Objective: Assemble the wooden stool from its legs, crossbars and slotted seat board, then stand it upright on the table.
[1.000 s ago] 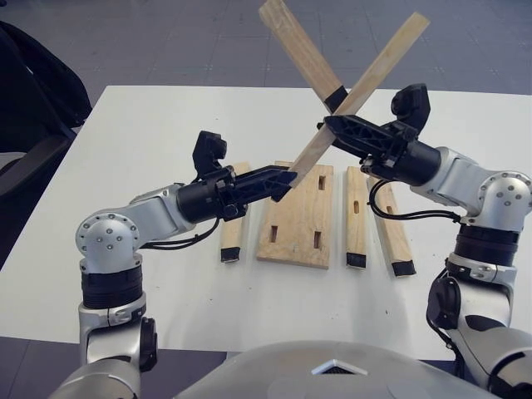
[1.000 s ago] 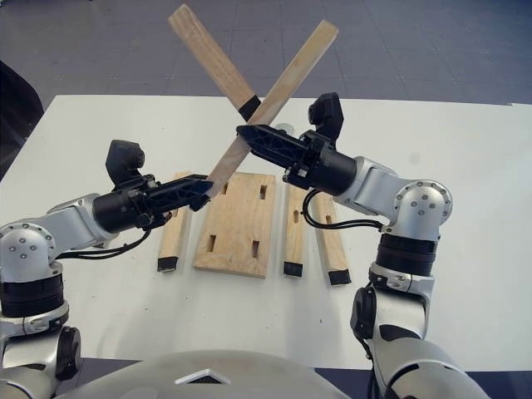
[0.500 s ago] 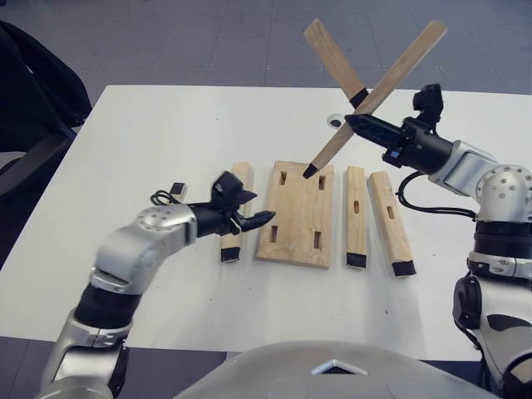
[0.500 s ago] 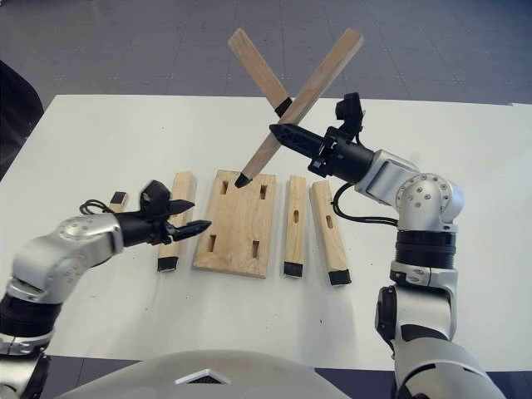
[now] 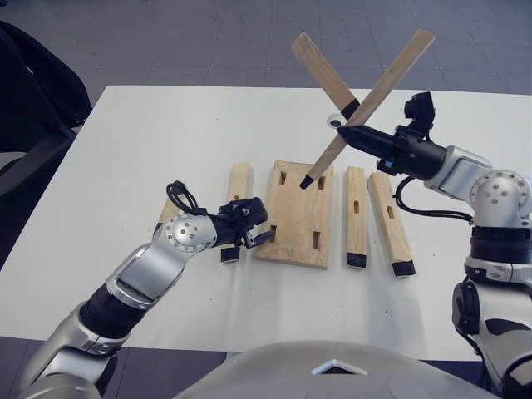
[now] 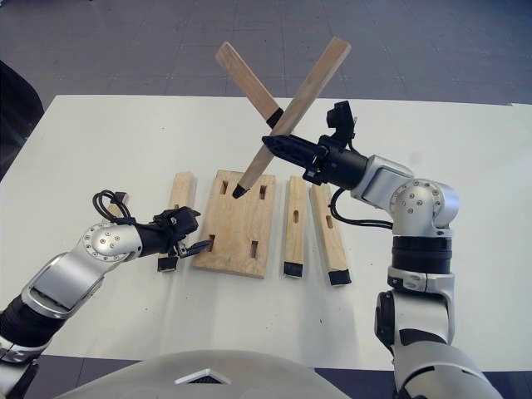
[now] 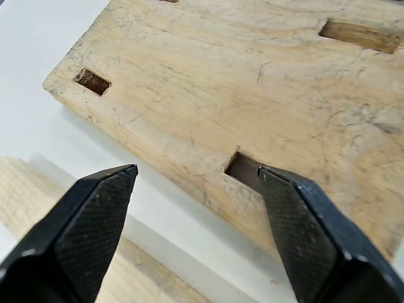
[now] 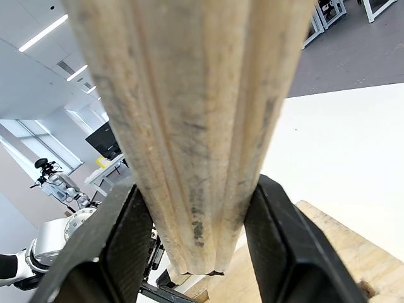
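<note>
Clamping the joined legs point(image 5: 399, 66), the right tool point(image 5: 349, 133) holds them over the seat board point(image 5: 295, 218); left tool point(image 5: 267, 237) gapes alongside.

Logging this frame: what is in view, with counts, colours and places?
Table: 1, white, under everything.
Seat board: 1, pale wood with four slots, flat at the table's centre.
Joined strips: 1 pair, pale wood with black tips, held in a Y above the board, the low tip just over it.
Single strip: 1, pale wood with a black near end, flat to the left of the board.
Slotted strips: 2, pale wood with black near ends, flat side by side to the right of the board.
Small block: 1, wood, partly hidden behind the left arm.
Round object: 1, small and whitish, behind the board.
Left gripper: open at the board's near left edge.
Right gripper: shut on the joined strips.
</note>
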Available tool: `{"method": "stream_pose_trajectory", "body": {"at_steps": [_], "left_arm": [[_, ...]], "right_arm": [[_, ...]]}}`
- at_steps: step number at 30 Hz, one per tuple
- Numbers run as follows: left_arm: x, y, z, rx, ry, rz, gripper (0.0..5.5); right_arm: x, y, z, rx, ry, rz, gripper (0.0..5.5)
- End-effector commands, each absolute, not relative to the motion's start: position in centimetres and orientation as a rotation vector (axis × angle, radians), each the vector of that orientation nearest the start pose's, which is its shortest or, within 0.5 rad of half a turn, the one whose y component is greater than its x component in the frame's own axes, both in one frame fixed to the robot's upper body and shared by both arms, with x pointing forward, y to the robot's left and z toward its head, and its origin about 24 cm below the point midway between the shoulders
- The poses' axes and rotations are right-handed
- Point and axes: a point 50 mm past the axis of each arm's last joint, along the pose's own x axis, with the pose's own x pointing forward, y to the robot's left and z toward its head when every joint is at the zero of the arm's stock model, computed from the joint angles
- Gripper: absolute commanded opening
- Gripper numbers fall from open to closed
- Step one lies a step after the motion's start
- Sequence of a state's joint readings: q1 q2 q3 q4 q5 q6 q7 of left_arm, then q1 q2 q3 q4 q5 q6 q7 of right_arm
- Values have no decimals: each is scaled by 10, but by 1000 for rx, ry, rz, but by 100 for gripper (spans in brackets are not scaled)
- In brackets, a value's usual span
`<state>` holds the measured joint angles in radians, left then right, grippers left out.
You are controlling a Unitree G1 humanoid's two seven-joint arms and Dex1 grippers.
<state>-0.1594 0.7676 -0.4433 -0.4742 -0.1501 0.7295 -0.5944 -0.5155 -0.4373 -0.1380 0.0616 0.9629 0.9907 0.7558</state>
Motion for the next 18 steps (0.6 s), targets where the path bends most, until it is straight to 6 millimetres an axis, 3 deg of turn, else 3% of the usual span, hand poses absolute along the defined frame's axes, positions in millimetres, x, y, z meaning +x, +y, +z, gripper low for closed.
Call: {"method": "stream_pose_trajectory", "body": {"at_steps": [1, 7, 18], "left_arm": [[223, 162, 71, 748, 579, -929, 356], [213, 176, 57, 884, 680, -1010, 356], [238, 209, 60, 968, 683, -904, 356]], "right_arm": [[297, -157, 151, 585, 299, 1115, 202], [299, -156, 150, 468, 291, 1109, 202], [310, -154, 117, 273, 338, 1070, 202]]}}
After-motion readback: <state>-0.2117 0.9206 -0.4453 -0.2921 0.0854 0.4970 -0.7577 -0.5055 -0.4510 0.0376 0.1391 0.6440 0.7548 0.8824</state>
